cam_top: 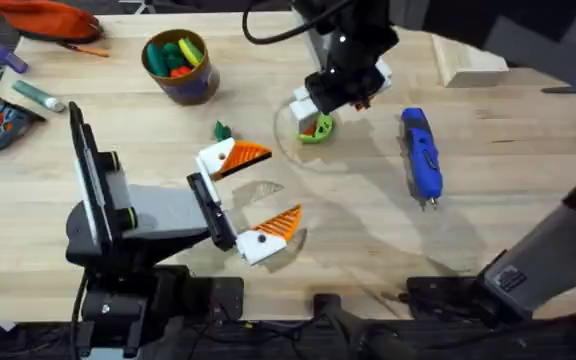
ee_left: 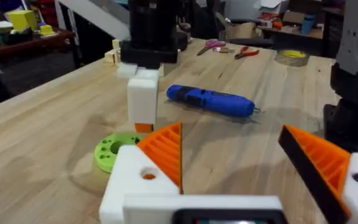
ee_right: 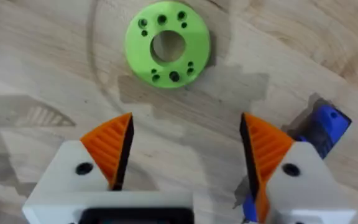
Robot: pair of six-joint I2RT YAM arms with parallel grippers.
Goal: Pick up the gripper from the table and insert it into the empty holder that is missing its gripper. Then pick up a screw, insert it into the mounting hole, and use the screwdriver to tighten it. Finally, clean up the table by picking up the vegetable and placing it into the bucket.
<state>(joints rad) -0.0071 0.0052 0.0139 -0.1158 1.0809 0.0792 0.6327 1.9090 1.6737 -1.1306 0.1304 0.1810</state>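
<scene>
Hovering spread over the lime green disc (ee_right: 168,45), the right hand (ee_right: 185,134) looks to be lining up to grasp it and needs a careful descent; the screwdriver (cam_top: 420,152) lies nearby on the desk (cam_top: 368,225), and the left hand (cam_top: 280,183) is also spread.

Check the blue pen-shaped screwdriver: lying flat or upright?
Lying flat: the blue pen-shaped screwdriver rests lengthwise on the wooden table, metal bit toward the arms' bases.

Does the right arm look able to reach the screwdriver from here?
Probably yes: the screwdriver lies uncovered on the table beside the open right hand, with nothing lying between them.
</scene>
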